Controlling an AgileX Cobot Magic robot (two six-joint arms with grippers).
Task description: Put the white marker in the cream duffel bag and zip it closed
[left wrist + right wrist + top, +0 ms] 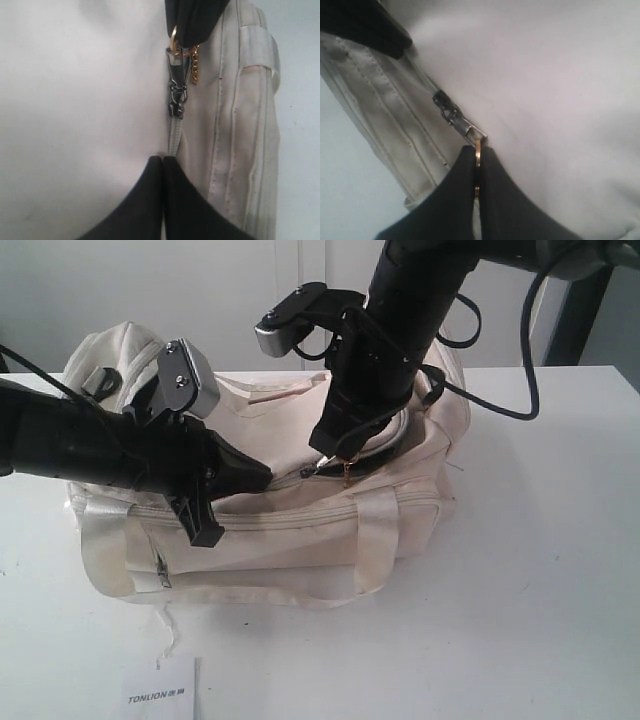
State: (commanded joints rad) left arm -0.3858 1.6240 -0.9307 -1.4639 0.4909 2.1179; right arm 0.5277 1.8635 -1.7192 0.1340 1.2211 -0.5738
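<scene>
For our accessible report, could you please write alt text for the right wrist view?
The right gripper, jaws shut, pinches the gold-ringed zip pull of the cream bag. The metal slider sits on the zip line just beyond it, and pale fabric fills most of the rest.

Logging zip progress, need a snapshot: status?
Left gripper shut on cream duffel bag. Right gripper shut on zipper pull. White marker not in view. No obstruction seen.

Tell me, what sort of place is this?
Likely a robotics lab or test room: plain white table, blank white wall, two black robot arms working on a cream duffel bag.
</scene>
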